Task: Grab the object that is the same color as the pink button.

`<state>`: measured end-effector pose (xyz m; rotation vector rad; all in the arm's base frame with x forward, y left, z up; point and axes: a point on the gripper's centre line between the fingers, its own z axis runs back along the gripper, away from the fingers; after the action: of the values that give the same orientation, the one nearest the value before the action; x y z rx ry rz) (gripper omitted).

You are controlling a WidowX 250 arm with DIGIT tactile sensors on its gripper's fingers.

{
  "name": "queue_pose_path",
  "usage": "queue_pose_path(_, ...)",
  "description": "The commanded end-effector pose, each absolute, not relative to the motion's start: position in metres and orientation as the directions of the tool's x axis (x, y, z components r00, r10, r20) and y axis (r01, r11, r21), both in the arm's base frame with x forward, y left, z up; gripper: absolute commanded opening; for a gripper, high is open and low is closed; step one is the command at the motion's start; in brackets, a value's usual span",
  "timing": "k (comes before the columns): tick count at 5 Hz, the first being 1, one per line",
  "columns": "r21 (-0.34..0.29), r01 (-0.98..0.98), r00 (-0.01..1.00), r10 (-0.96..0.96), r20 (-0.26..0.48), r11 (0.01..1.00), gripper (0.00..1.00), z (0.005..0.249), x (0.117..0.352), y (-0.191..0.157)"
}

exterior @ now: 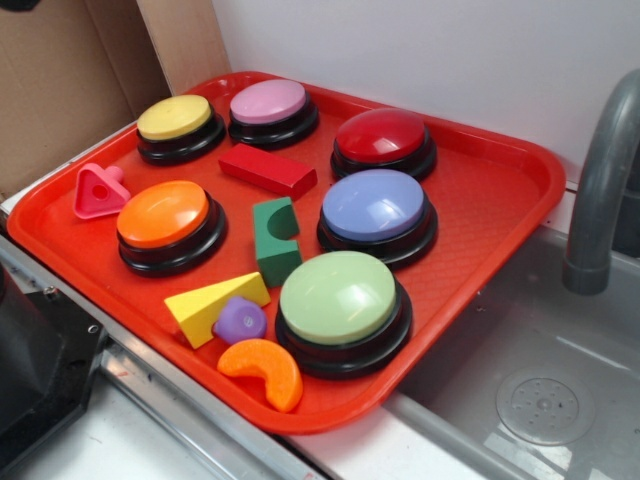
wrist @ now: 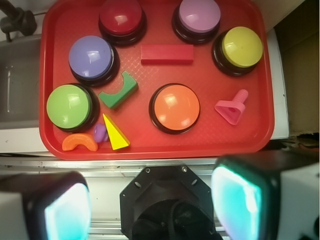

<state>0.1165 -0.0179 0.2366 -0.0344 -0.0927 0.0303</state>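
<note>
The pink triangle [exterior: 97, 192] with its small knob lies flat near the left edge of the red tray [exterior: 500, 170], beside the orange button. In the wrist view the pink triangle [wrist: 230, 109] sits at the right side of the tray [wrist: 260, 100]. The pink button [exterior: 268, 102] stands at the tray's back, between the yellow and red buttons; the wrist view shows the pink button [wrist: 199, 15] at the top. My gripper [wrist: 152, 205] hangs high, off the tray's near edge, open and holding nothing. Its fingers [wrist: 235, 200] frame the robot base. It is out of the exterior view.
Yellow [exterior: 176, 119], red [exterior: 381, 135], lavender-blue [exterior: 374, 205], orange [exterior: 163, 214] and green [exterior: 338, 298] buttons fill the tray. Among them lie a red block [exterior: 267, 169], green arch [exterior: 275, 238], yellow wedge [exterior: 213, 305], purple piece [exterior: 240, 320] and orange crescent [exterior: 265, 371]. A sink [exterior: 560, 380] with faucet [exterior: 600, 190] lies right.
</note>
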Motion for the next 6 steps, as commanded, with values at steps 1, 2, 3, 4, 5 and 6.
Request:
queue_pose_path(1,-0.036,-0.029,0.995,0.032,0.092,0.999,1.0,0.237,0.117,-0.018)
queue_pose_path(2,-0.077,-0.189,0.974,0.197,0.112,0.979,1.0,0.226,0.138,-0.004)
queue_pose_path(3,-0.085,-0.297,0.946,0.305,0.106,0.951,1.0,0.213,0.15,0.014)
queue_pose_path(4,-0.078,-0.434,0.897,0.439,0.06,0.898,1.0,0.187,0.161,0.044)
queue_pose_path(5,-0.065,-0.597,0.797,0.6,0.068,0.8,1.0,0.156,0.167,0.071)
queue_pose_path(6,0.033,-0.697,0.714,0.688,0.13,0.716,1.0,0.125,0.172,0.096)
